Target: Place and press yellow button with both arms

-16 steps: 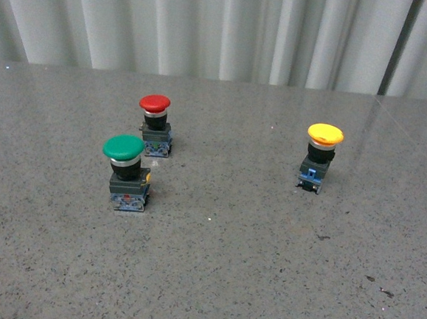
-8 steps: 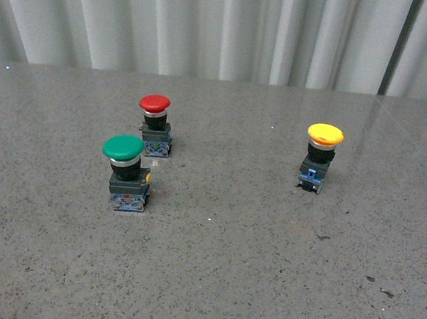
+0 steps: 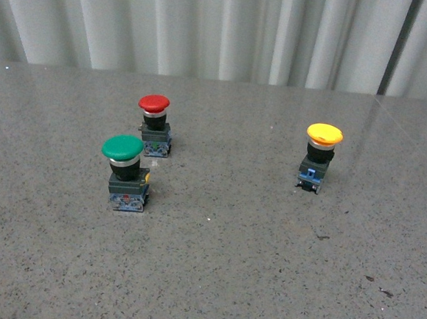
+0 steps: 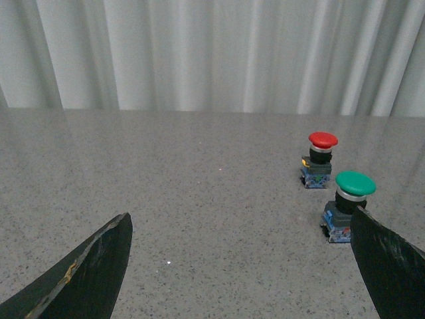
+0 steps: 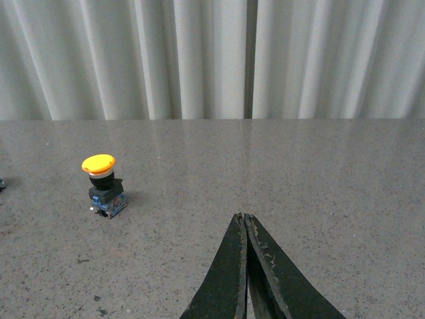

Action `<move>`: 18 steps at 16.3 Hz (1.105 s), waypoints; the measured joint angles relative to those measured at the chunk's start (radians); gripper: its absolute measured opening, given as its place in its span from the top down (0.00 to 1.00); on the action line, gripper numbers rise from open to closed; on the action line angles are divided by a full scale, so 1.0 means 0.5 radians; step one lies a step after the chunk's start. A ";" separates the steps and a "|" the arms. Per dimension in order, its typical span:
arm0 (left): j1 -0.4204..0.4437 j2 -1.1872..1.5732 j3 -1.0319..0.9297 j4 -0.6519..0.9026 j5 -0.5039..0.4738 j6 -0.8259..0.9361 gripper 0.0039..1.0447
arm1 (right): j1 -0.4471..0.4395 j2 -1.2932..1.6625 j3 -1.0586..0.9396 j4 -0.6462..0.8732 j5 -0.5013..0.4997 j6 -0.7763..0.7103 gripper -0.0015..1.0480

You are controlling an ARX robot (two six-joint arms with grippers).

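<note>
The yellow button (image 3: pixel 320 157) stood upright on the grey bench (image 3: pixel 226 279), toward its right side and well apart from the green button (image 3: pixel 124 171) and red button (image 3: pixel 154 124) on the left. The left gripper (image 4: pixel 242 266) hung with jaws spread wide and empty. The right gripper (image 5: pixel 246 266) had its jaws pressed together, holding nothing.

The yellow button (image 3: pixel 320 156) stands upright on the grey desk (image 3: pixel 264 267), mushroom cap up, black collar over a blue-and-black base, alone at the right.
</note>
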 joint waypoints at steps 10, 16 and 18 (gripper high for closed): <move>0.000 0.000 0.000 -0.001 -0.001 -0.001 0.06 | 0.000 -0.388 0.002 -0.407 -0.005 -0.001 0.93; 0.000 0.000 0.000 -0.001 0.000 -0.001 0.06 | 0.000 -0.388 0.002 -0.407 -0.005 -0.001 0.48; 0.000 0.000 0.000 -0.001 0.000 -0.001 0.06 | 0.000 -0.388 0.002 -0.408 -0.005 -0.001 0.27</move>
